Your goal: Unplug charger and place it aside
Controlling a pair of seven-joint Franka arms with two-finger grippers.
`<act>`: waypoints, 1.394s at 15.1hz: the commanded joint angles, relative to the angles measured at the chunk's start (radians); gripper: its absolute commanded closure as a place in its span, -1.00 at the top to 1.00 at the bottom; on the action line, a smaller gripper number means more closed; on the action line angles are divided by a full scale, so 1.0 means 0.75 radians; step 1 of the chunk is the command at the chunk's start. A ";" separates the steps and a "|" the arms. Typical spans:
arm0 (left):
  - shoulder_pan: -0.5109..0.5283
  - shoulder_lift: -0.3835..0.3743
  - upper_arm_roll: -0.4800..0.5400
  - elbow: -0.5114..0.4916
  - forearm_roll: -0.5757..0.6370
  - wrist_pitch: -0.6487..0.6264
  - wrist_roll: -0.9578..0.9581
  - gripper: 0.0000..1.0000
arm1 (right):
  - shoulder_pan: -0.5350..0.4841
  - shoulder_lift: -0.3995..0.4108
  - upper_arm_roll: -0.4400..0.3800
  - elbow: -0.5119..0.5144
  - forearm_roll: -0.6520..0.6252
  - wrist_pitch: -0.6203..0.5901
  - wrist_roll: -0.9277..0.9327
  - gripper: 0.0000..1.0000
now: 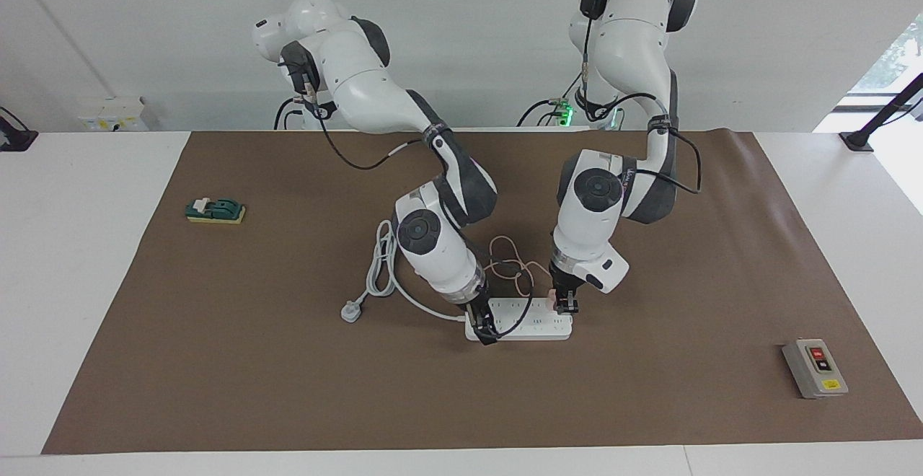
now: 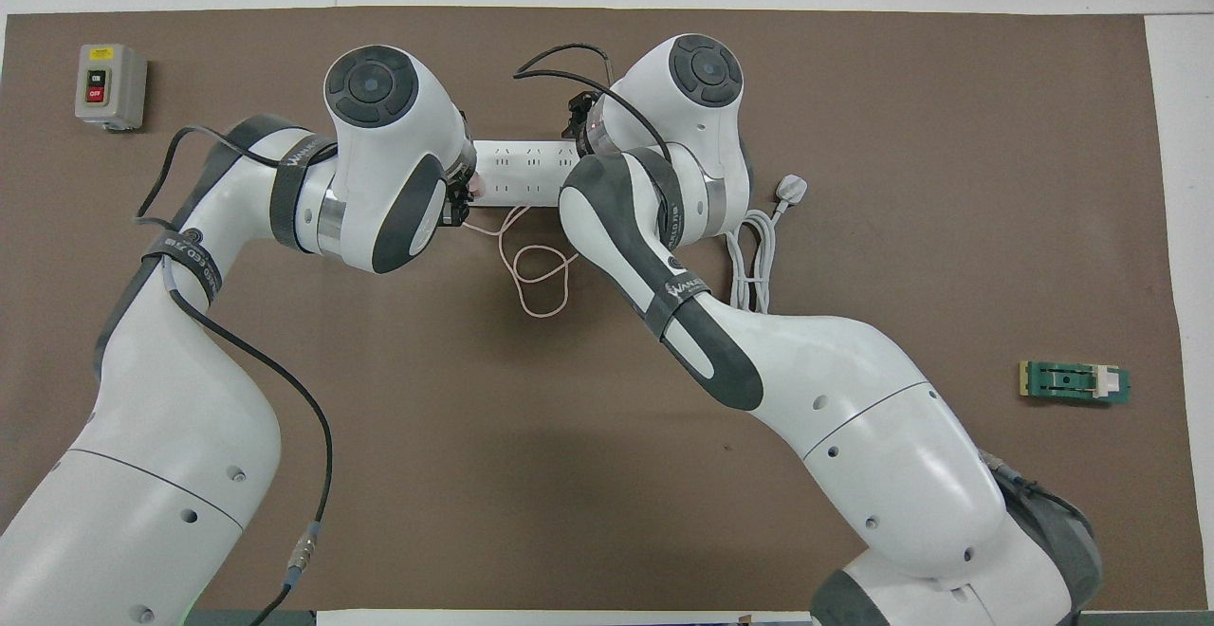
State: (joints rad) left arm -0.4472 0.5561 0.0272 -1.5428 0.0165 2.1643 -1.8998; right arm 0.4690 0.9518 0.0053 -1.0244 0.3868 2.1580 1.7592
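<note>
- The charger's thin pink cable (image 1: 510, 263) lies in loops on the brown mat (image 1: 288, 360) just above the middle of the facing view, nearer to the robots than the power strip, with its end running down to the strip.
- The charger (image 1: 551, 296) itself shows only as a small pale pink spot at the upper edge of the power strip's end under the left arm, sitting on the strip.
- The left hand (image 1: 565, 304) points straight down at that pink spot just right of centre in the facing view; its dark fingers (image 1: 570, 306) stand at the charger, but whether they are clamped on it or apart I cannot tell.
- The white power strip (image 1: 530, 317) lies flat across the middle of the desk (image 1: 86, 259), long side across the frame.
- The right hand (image 1: 482, 326) comes down at the strip's other end, just left of centre; its fingers meet the strip's corner, and how far apart they are I cannot tell.
- The strip's thick white cord (image 1: 381, 267) coils left of the right arm and ends in a grey plug (image 1: 351, 311) lying on the mat.
- A green block (image 1: 215, 210) sits at upper left of the facing view.
- A grey switch box (image 1: 815, 368) sits at lower right.
</note>
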 commanded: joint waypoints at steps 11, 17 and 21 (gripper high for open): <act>-0.007 -0.007 0.019 -0.001 0.002 0.060 0.005 -1.00 | -0.034 -0.026 0.005 -0.133 0.032 0.125 -0.077 1.00; -0.003 -0.007 0.017 -0.001 0.002 0.060 0.007 -1.00 | -0.034 -0.040 0.007 -0.152 0.034 0.119 -0.077 0.55; -0.003 -0.007 0.017 -0.001 0.002 0.062 0.007 -1.00 | -0.034 -0.044 0.009 -0.158 0.037 0.117 -0.079 -0.10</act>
State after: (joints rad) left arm -0.4473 0.5559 0.0270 -1.5433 0.0165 2.1644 -1.8998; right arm 0.4564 0.9358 0.0074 -1.0981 0.4044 2.2083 1.7563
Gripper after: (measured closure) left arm 0.670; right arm 0.053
